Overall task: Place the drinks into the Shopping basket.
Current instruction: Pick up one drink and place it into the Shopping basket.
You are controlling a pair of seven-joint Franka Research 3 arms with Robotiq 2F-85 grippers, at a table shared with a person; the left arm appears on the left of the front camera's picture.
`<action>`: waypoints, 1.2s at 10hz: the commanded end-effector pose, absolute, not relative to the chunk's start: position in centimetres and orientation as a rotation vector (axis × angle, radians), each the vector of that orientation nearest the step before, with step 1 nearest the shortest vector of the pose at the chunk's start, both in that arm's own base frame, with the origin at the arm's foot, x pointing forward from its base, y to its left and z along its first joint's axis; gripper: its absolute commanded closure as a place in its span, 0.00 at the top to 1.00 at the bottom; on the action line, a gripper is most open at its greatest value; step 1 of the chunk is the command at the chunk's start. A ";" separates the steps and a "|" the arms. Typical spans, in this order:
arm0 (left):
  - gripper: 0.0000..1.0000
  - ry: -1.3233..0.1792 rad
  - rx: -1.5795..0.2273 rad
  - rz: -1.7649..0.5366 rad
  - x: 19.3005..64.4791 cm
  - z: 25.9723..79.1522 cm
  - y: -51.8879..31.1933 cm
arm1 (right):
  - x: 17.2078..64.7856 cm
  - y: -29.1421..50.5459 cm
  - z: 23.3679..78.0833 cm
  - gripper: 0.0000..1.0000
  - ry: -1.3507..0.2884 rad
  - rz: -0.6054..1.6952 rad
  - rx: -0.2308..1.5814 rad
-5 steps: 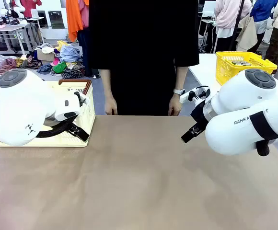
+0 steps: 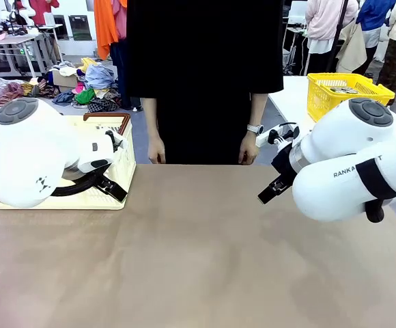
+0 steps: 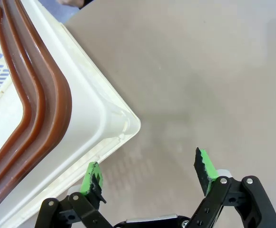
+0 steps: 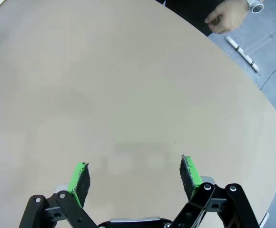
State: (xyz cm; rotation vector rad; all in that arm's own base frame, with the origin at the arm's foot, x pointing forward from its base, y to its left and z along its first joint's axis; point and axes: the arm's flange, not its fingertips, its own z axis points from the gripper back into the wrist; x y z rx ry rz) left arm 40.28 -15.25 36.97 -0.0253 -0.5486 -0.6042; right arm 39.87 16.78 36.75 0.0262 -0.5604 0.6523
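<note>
While both pincers stand apart and hold nothing, my left pincer [image 3: 147,173] hangs just beside a corner of the Shopping basket [image 3: 104,118] at the far left of the worktop [image 2: 198,260], and my right pincer [image 4: 134,175] hovers over bare worktop on the right. I cannot tell whether any drinks already lie inside the basket, so I judge the task either finished or not yet begun.

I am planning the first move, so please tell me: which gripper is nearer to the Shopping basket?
Left. The left gripper hovers beside a corner of the Shopping basket. The right gripper hangs over the bare table, on the far side from it.
</note>
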 end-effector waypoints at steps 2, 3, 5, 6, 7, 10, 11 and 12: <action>1.00 -0.551 -0.025 -0.604 40.3 37.0 -15.2 | 39.7 16.8 37.0 1.00 -0.563 0.653 0.027; 1.00 -0.551 -0.025 -0.604 40.3 37.0 -15.2 | 39.7 16.8 37.0 1.00 -0.563 0.653 0.027; 1.00 -0.551 -0.025 -0.604 40.3 37.0 -15.2 | 39.7 16.8 37.0 1.00 -0.563 0.653 0.027; 1.00 -0.551 -0.025 -0.604 40.3 37.0 -15.2 | 39.7 16.8 37.0 1.00 -0.563 0.653 0.027; 1.00 -0.551 -0.025 -0.604 40.3 37.0 -15.2 | 39.7 16.8 37.0 1.00 -0.563 0.653 0.027; 1.00 -0.551 -0.025 -0.604 40.3 37.0 -15.2 | 39.7 16.8 37.0 1.00 -0.563 0.653 0.027; 1.00 -0.551 -0.025 -0.604 40.3 37.0 -15.2 | 39.7 16.8 37.0 1.00 -0.563 0.653 0.027; 1.00 -0.551 -0.025 -0.604 40.3 37.0 -15.2 | 39.7 16.8 37.0 1.00 -0.563 0.653 0.027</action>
